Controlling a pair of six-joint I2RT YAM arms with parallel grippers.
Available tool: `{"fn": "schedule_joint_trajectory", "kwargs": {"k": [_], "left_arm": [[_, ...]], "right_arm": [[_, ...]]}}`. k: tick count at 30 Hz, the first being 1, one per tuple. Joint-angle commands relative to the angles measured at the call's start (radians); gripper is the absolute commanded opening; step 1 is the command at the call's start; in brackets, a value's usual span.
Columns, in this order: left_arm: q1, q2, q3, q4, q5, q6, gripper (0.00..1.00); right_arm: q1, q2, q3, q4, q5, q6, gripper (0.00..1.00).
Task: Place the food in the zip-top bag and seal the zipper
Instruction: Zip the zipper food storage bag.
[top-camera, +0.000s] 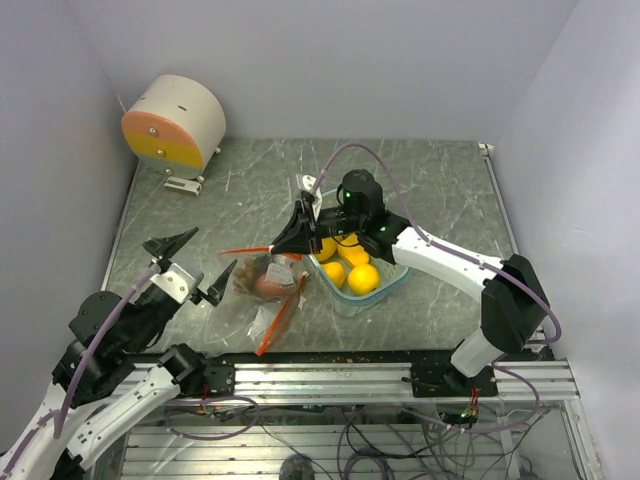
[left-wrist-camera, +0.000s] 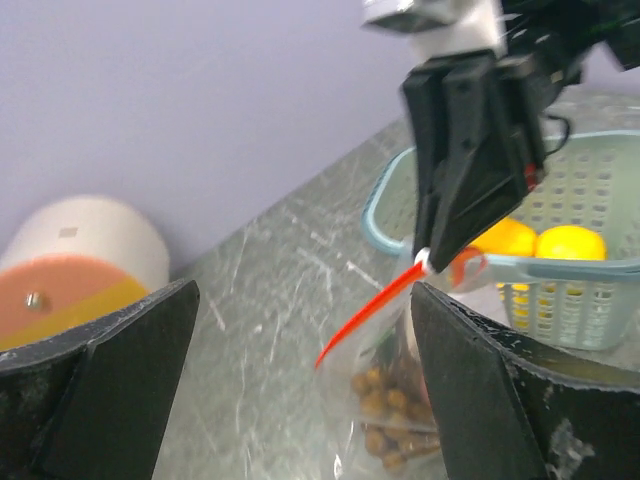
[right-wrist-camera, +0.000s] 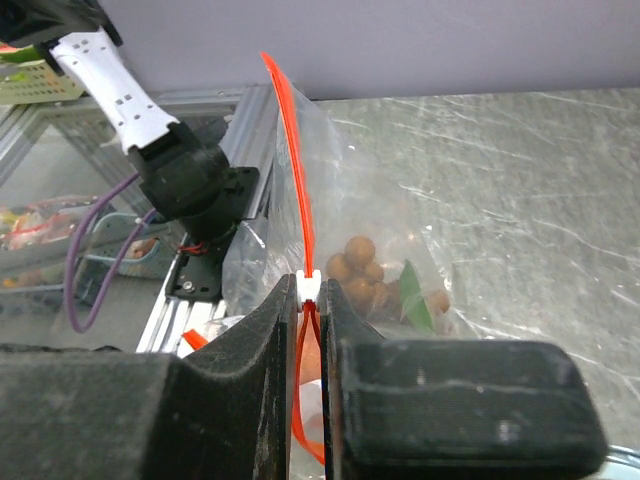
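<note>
Red zipper (right-wrist-camera: 290, 150) of the bag (right-wrist-camera: 400, 230) is pinched by the right tool (right-wrist-camera: 310, 300), grapes (right-wrist-camera: 360, 270) already inside, yellow fruits (top-camera: 363, 278) waiting in the basket (left-wrist-camera: 590, 190), seal not yet done, left tool (top-camera: 200, 262) open nearby.

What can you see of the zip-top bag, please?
The bag is clear, thin plastic with a red zipper and a white slider. It hangs from the right gripper beside the basket, its mouth edge lifted. The right gripper is shut on the zipper at the slider. Brown grapes are inside.
</note>
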Motion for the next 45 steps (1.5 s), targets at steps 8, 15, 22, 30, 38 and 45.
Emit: {"fn": "schedule_joint_trajectory", "kwargs": {"k": [8,15,22,30,38,45], "left_arm": [[0.001,0.379,0.183,-0.168,0.457,0.218,0.72],[0.0,0.414,0.201,-0.25,0.491,0.199,0.7],[0.001,0.389,0.166,-0.281,0.483,0.188,0.64],[0.0,0.435,0.132,-0.266,0.423,0.164,0.54],[0.001,0.415,0.101,-0.186,0.366,0.157,0.66],[0.001,0.419,0.103,-0.173,0.343,0.151,0.64]], "right_arm": [[0.033,-0.032,0.074,-0.092,-0.075,-0.06,0.0],[0.032,-0.059,0.073,-0.159,-0.054,-0.122,0.0],[0.032,-0.064,0.084,-0.19,-0.07,-0.141,0.0],[0.034,-0.073,0.092,-0.185,-0.13,-0.139,0.0],[0.035,-0.079,0.095,-0.237,-0.153,-0.181,0.0],[0.036,-0.083,0.099,-0.264,-0.173,-0.205,0.0]]}}
